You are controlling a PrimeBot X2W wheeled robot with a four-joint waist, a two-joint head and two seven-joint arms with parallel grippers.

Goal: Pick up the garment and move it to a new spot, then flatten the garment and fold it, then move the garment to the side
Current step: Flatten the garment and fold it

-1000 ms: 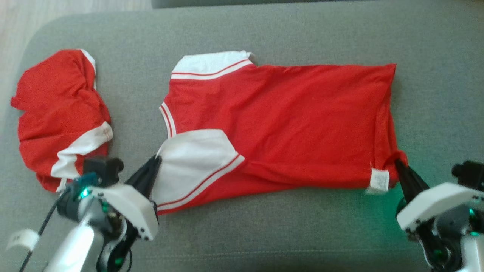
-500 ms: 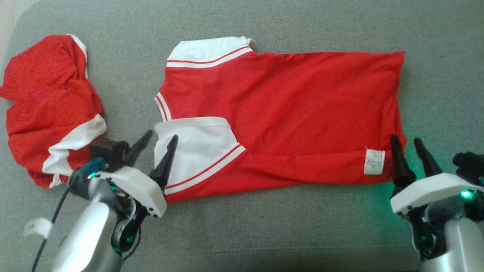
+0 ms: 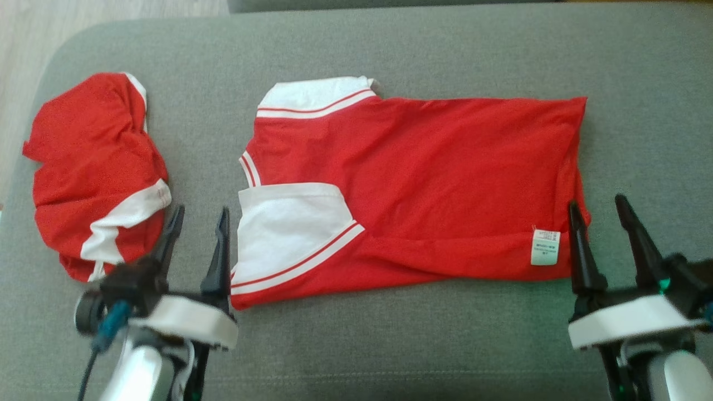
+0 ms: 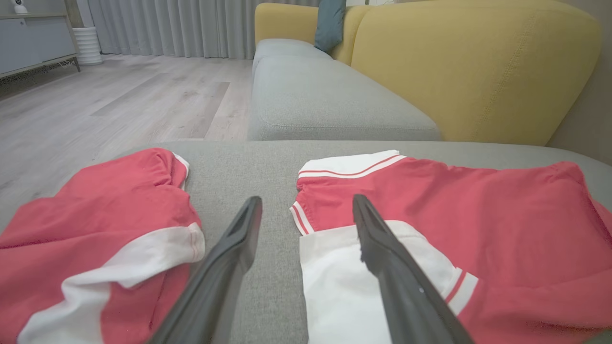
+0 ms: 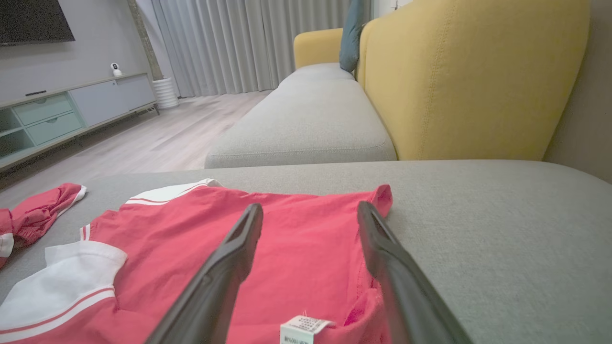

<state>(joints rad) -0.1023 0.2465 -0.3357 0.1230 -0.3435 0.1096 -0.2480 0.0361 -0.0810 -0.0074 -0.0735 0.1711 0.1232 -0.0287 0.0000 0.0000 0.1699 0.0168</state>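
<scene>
The garment (image 3: 423, 178), a red shirt with white sleeves, lies spread flat across the grey cushion (image 3: 390, 345), its near side folded over, a white sleeve (image 3: 289, 234) on top. A white tag (image 3: 545, 247) shows at its near right corner. My left gripper (image 3: 200, 210) stands open just left of the white sleeve, holding nothing. My right gripper (image 3: 596, 201) is open at the shirt's right hem, also empty. In the left wrist view the shirt's (image 4: 478, 220) collar edge shows beyond the open gripper. In the right wrist view the gripper (image 5: 310, 206) frames the hem (image 5: 172, 224).
A second red and white garment (image 3: 94, 172) lies crumpled at the cushion's left end, close to my left gripper. Wooden floor (image 4: 119, 105) lies beyond the left edge. A yellow backrest (image 4: 468, 62) and another grey seat (image 4: 325, 100) stand behind.
Both grippers have opened and let go of the garment's near edge, then drawn back slightly. The near side has settled flat. The head camera shifted.
</scene>
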